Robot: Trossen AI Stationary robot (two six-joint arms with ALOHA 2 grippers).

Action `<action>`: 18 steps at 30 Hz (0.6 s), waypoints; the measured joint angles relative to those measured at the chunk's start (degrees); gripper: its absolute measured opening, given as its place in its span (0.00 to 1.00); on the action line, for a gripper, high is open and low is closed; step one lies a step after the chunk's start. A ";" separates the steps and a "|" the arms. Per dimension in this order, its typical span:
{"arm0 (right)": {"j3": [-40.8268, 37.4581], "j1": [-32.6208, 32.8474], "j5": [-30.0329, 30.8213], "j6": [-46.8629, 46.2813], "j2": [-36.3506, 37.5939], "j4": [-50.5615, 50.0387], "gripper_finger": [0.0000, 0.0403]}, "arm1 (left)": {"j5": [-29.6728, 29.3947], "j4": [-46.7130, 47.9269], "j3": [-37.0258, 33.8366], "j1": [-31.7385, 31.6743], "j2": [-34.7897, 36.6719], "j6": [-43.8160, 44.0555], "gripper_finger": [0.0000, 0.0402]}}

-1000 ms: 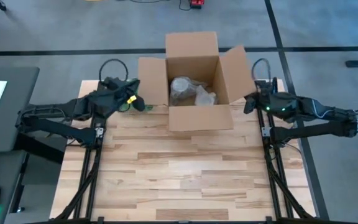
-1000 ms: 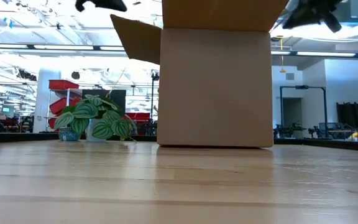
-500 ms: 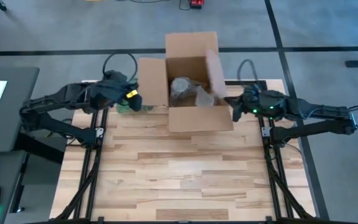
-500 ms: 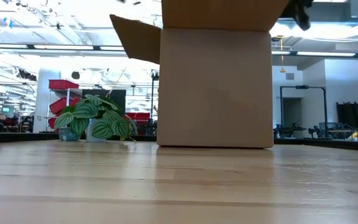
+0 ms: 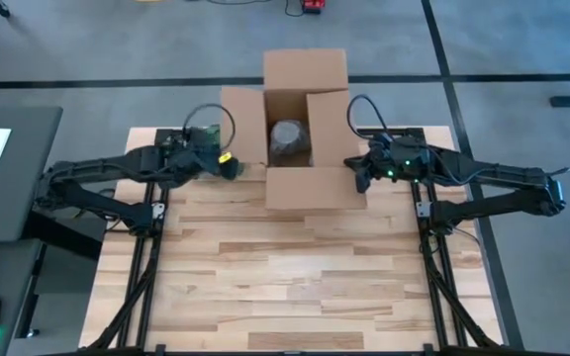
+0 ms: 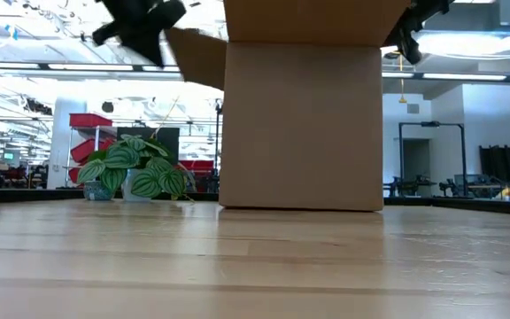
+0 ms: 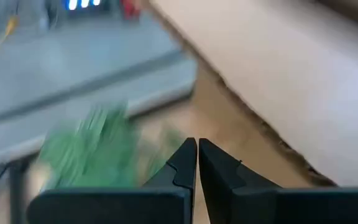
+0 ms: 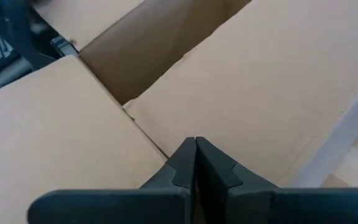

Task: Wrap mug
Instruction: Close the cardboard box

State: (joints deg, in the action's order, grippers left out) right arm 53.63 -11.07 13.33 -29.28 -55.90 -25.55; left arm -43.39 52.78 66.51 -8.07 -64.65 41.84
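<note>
A cardboard box (image 5: 315, 186) stands at the table's far middle. A bundle in clear plastic wrap lies inside it; the mug's round shape shows through. The right flap (image 5: 327, 127) is folded over the opening, while the left flap (image 5: 243, 127) and the far flap (image 5: 305, 71) stand open. My right gripper (image 5: 356, 174) is shut at the box's near right corner. My left gripper (image 5: 228, 166) is shut just outside the left flap (image 7: 291, 93) and touches nothing. My right gripper has its shut fingertips (image 8: 196, 144) against the outer face of the right flap (image 8: 241, 93), near that flap's near end. It comes from the table's right side, about level. The flap lies folded inward over the box's opening.
A small potted plant (image 6: 135, 173) stands on the table left of the box, close under my left gripper (image 6: 140, 22). The wooden table (image 5: 295, 287) stretches wide in front of the box.
My right gripper has moved toward the table's left edge. It has pushed the right flap from spread open to folded over the box, and the box has slid slightly left. My left gripper has come down and a little toward the box's left flap.
</note>
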 joint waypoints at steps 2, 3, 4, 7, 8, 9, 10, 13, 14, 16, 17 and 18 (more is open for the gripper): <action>-0.02 -0.02 -0.39 -0.02 0.03 -0.17 0.00 | -2.51 -10.68 0.39 0.35 0.31 -5.17 0.00; -0.02 -0.02 -0.77 -0.01 0.00 -0.07 0.00 | -3.20 -16.27 0.74 0.43 0.31 -8.43 0.00; -0.02 -0.01 -1.20 -0.06 -0.03 -0.03 0.00 | -3.31 -20.58 0.82 0.43 0.23 -12.14 0.00; -0.04 0.20 -2.30 -0.63 -0.41 0.01 0.00 | 1.18 -31.15 0.82 -0.56 -0.33 -23.77 0.00; -0.05 0.17 -2.99 -0.74 -0.54 0.06 0.00 | 3.58 -33.05 0.88 -1.27 -0.56 -26.70 0.00; -0.04 0.17 -3.47 -1.00 -0.59 0.01 0.00 | 5.76 -33.66 0.98 -2.06 -0.88 -28.25 0.00; -0.07 0.19 -3.84 -1.41 -0.73 -0.11 0.00 | 7.70 -33.29 0.99 -3.00 -1.27 -28.64 0.00; -0.04 0.20 -4.27 -2.46 -1.34 0.11 0.00 | 13.07 -32.47 0.97 -5.42 -4.55 -28.38 0.00; -0.07 0.20 -4.28 -2.60 -1.35 0.08 0.00 | 15.04 -33.03 0.93 -6.01 -5.82 -28.71 0.00; -0.11 0.49 -4.27 -2.61 -1.38 0.55 0.00 | 19.28 -35.91 0.94 -6.82 -8.03 -30.20 0.00; -0.11 0.58 -4.34 -2.66 -1.38 1.21 0.00 | 22.45 -37.79 0.97 -7.20 -9.23 -31.29 0.00; 0.14 0.63 -4.48 -2.82 -1.38 1.23 0.00 | 25.01 -39.25 0.95 -7.40 -10.47 -32.16 0.00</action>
State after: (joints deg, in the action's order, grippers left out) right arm 53.77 -10.44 8.85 -32.10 -57.28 -24.33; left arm -18.38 13.52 67.47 -15.47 -75.12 9.68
